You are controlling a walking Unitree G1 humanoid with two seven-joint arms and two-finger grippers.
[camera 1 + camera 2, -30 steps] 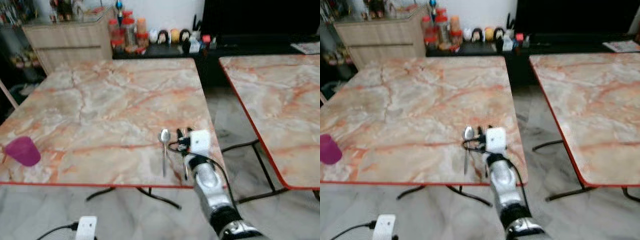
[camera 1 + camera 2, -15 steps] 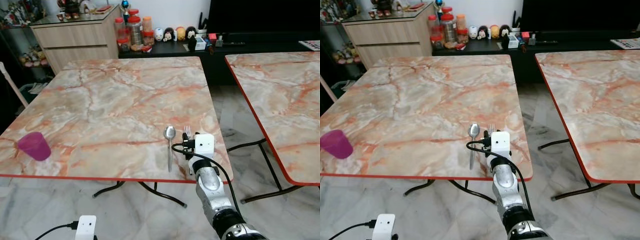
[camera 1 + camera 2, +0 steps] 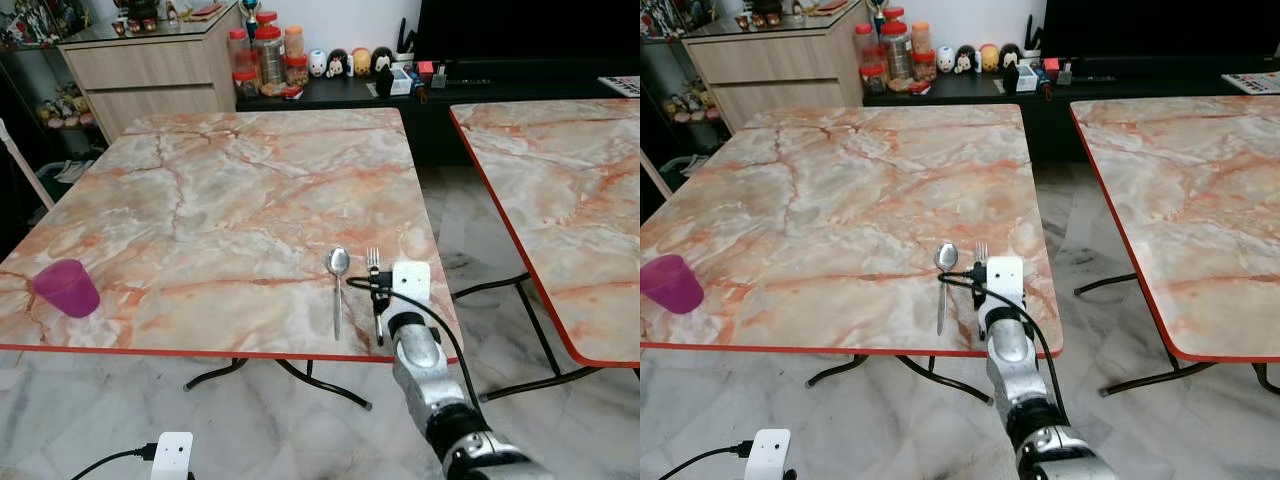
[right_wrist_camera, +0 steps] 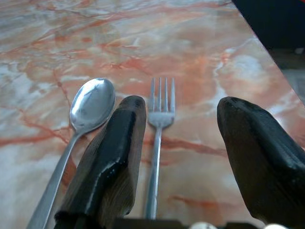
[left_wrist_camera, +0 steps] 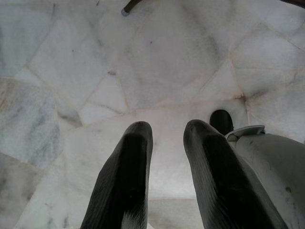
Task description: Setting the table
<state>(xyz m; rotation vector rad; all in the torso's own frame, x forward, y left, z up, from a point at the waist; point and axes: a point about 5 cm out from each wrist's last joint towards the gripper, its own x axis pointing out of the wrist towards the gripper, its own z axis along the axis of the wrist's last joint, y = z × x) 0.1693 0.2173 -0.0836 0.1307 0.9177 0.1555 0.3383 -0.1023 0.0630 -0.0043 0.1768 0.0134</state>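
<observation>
- Your right gripper (image 4: 176,143) hangs low over the near edge of the marble table (image 3: 220,190), its two black fingers (image 4: 109,157) spread wide and holding nothing.
- Between those fingers lies the fork (image 4: 158,129), flat on the tabletop, tines pointing away from you (its handle runs back under the wrist).
- The spoon (image 3: 337,285) lies just to the fork's left, parallel to it and bowl up, the two close but apart.
- Your left gripper (image 5: 167,157) hangs idle above the pale marble floor (image 5: 157,62), fingers a little apart and empty.
- A purple cup (image 3: 66,287) stands upright near the table's left front corner, well apart from the cutlery.
- A second marble table (image 3: 560,190) stands to your right, across a gap of floor.
- Jars and small figurines line the dark shelf (image 3: 330,90) beyond the table.
</observation>
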